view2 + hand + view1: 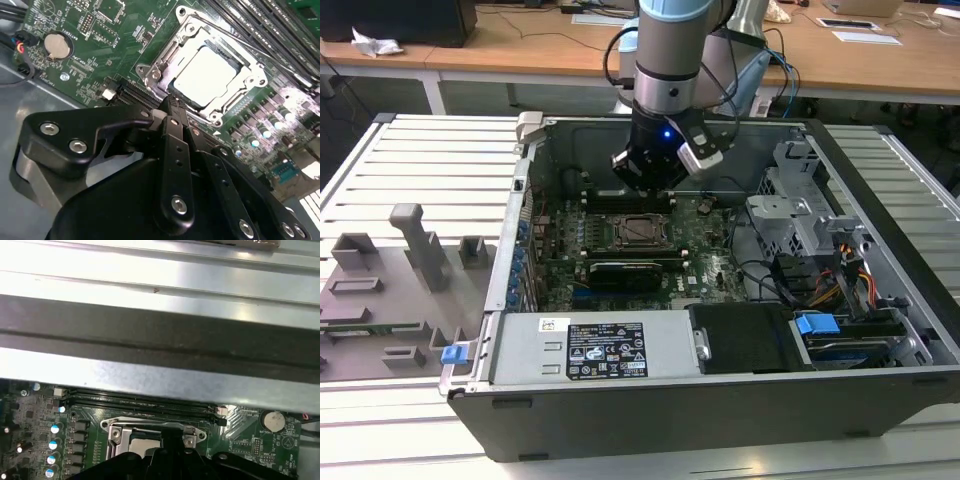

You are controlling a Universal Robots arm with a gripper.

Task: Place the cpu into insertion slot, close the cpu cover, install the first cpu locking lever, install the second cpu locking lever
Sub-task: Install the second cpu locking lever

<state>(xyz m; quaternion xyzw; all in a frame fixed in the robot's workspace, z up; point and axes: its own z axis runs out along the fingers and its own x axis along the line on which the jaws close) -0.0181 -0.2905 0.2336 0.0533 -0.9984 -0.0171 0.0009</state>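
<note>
- Exterior view: an open computer case [880, 300] lies on a slatted metal table [430, 170], with its motherboard [710, 255] facing up.
- Beside the case, toward the exterior view's left, a grey fixture plate [380, 300] with upright blocks rests on the table.
- Along the case's near edge sits a power supply [590, 345] bearing a label; a blue clip [817, 324] lies further toward the exterior view's right.
- One robot arm [670, 60] hangs over the case; its gripper [645, 185] stands just above the far side of the socket.
- Second wrist view: the black fingers [175, 150] are pressed together with no gap between them and nothing pinched; their tip sits at the edge of the socket frame.
- Insertion slot [207, 75] is occupied: the cpu [205, 76] lies flat inside it, pale metal face up.
- Cpu cover [152, 70] is down around the chip, which shows through its window.
- A thin locking lever [240, 37] runs along the cover's side next to the long memory slots [260, 25].
- A coin cell battery [56, 45] sits on the board, well apart from the socket.
- First wrist view: the cover [112, 427] and chip [145, 442] appear beyond the gripper [172, 450], below the case wall [160, 340].
</note>
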